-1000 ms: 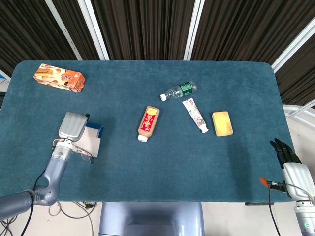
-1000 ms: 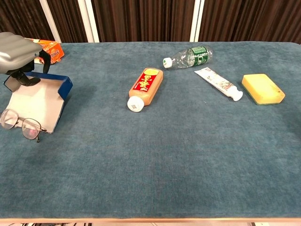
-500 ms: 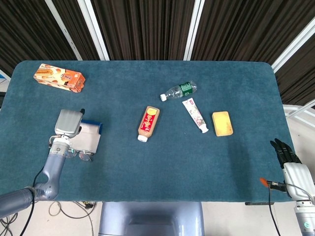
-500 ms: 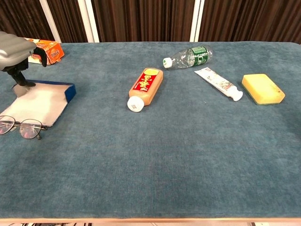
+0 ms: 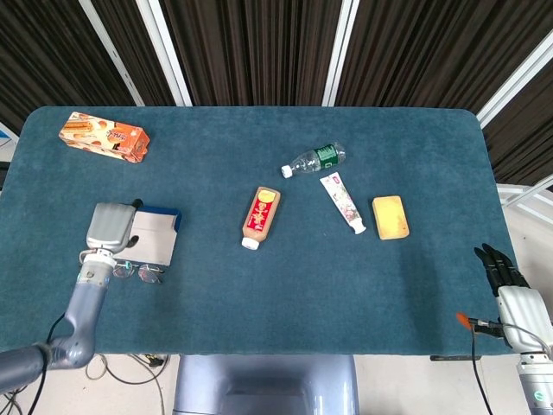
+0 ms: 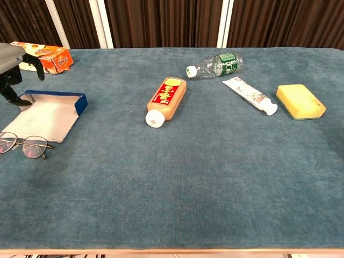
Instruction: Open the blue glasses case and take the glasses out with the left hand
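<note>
The blue glasses case (image 5: pixel 155 237) (image 6: pixel 44 115) lies open and flat on the left of the table, pale lining up and blue wall (image 6: pixel 77 100) at its far end. The wire-framed glasses (image 5: pixel 138 272) (image 6: pixel 24 145) lie on the cloth just in front of the case, outside it. My left hand (image 5: pixel 108 227) (image 6: pixel 12 60) hovers at the case's left edge with its dark fingers (image 6: pixel 9 92) pointing down beside the corner, and nothing shows in it. My right hand (image 5: pixel 508 278) hangs off the table's right side, fingers straight and apart, holding nothing.
An orange biscuit box (image 5: pixel 104 137) (image 6: pixel 47 55) lies at the far left. A red sauce bottle (image 5: pixel 260 216), a clear water bottle (image 5: pixel 314 159), a toothpaste tube (image 5: pixel 344 204) and a yellow sponge (image 5: pixel 390 216) lie mid-table to the right.
The case, tipped up under my left hand a second ago, now lies flat. The hand has drawn away to the left. The glasses stay on the cloth in front.
</note>
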### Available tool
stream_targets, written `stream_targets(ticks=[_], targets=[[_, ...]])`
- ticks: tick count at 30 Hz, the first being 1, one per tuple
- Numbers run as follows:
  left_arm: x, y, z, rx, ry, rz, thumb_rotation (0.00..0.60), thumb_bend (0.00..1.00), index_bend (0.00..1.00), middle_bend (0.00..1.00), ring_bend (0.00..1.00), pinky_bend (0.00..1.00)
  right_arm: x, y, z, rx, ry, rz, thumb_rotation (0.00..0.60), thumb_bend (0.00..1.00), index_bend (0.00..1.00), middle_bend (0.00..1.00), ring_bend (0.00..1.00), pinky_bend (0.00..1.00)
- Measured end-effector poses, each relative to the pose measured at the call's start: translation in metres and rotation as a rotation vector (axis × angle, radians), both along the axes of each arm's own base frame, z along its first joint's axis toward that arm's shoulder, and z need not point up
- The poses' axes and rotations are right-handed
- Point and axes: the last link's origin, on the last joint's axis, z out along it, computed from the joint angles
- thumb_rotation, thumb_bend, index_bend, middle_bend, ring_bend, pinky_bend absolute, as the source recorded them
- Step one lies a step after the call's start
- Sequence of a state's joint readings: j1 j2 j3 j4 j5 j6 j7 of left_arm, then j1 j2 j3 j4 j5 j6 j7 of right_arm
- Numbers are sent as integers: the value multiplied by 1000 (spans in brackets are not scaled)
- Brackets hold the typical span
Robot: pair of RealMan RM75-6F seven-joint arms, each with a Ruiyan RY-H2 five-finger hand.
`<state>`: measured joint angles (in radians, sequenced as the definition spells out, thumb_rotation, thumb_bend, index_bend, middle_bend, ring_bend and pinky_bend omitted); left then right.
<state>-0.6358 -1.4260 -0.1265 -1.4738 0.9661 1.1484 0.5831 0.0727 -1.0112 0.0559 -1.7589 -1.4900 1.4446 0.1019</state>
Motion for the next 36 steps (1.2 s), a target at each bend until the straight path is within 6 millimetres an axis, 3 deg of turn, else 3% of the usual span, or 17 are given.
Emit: stream_targets(ticks=[7,12,20,36], targets=[[-6,-44,16,-54,-61,25,600,276,472,1000,985,1000,0,1,0,0,0,2,600,184,0,0,0,187],[-18,-66,17,-88,-62,85,600,301,486,1000,989,1000,1,1,0,0,-2,2,600,184,0,0,0,187],[-33,-63,7,-113,-41,154,600,322,495,1000,990,1000,1,1,0,1,-5,-2,600,185,0,0,0,187],[-27,-55,-19,-147,-28,151,600,341,507,1000,989,1000,0,1,1,0,-8,-2,600,184,0,0,0,187]])
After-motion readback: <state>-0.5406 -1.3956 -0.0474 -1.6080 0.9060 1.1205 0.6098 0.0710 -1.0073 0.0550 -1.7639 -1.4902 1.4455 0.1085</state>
